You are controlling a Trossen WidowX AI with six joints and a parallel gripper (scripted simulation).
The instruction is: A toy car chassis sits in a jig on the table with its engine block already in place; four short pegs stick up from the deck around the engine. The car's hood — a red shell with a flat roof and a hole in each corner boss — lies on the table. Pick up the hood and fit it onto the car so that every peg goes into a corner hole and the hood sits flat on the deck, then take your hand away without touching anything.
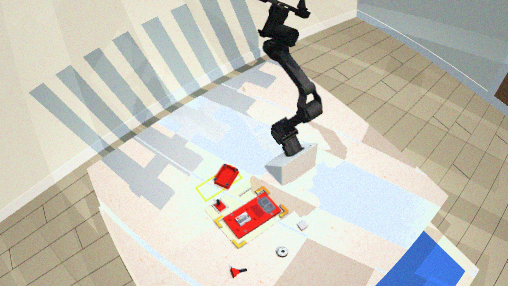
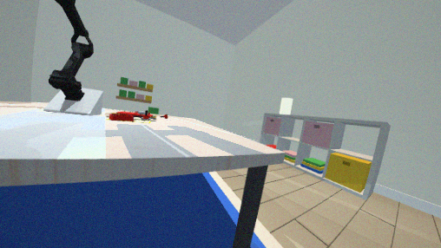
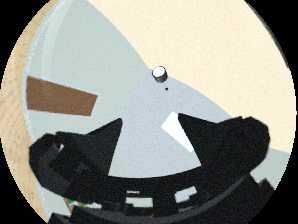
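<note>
Pincer (image 1: pixel 287 5) spread wide, gripping nothing, raised high; the hood (image 1: pixel 226 175) lies far below on the worktop (image 1: pixel 350 200) — next, descend to grasp it.

The pincer (image 1: pixel 287 4) is hanging high above the table (image 1: pixel 350 200), with the hood (image 1: pixel 226 176) lying far below it beside the chassis (image 1: pixel 251 216).
</note>
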